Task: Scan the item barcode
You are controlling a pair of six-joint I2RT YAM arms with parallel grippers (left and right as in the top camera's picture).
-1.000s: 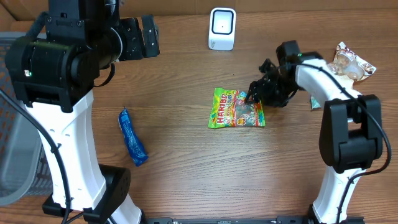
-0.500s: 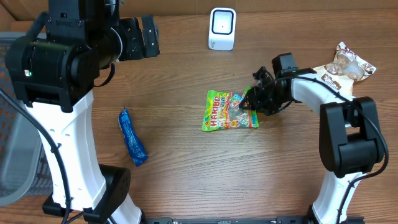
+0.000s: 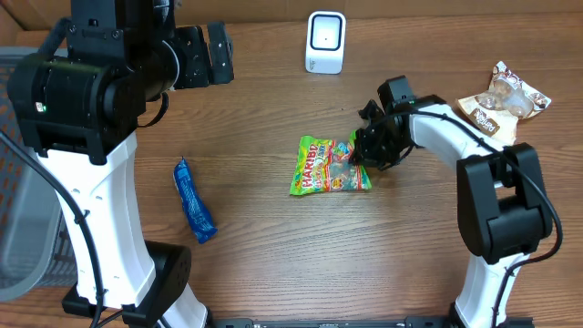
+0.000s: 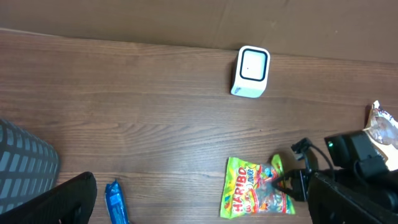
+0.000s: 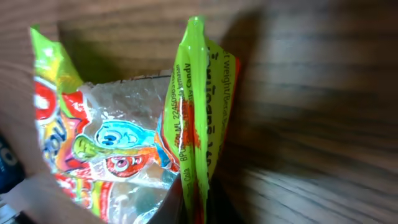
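Haribo gummy bag (image 3: pixel 330 167) lies mid-table on the wooden table (image 3: pixel 273 246), in front of the white barcode scanner (image 3: pixel 325 42), well apart from it. Right gripper (image 3: pixel 363 157) pinches the bag's right edge, jaws pressed onto the crimped seam, which stands up in the wrist view. Left gripper (image 3: pixel 208 55) raised at rear left, jaws spread, holding nothing. Blue packet (image 3: pixel 194 200) at left; brown snack bag (image 3: pixel 503 98) far right
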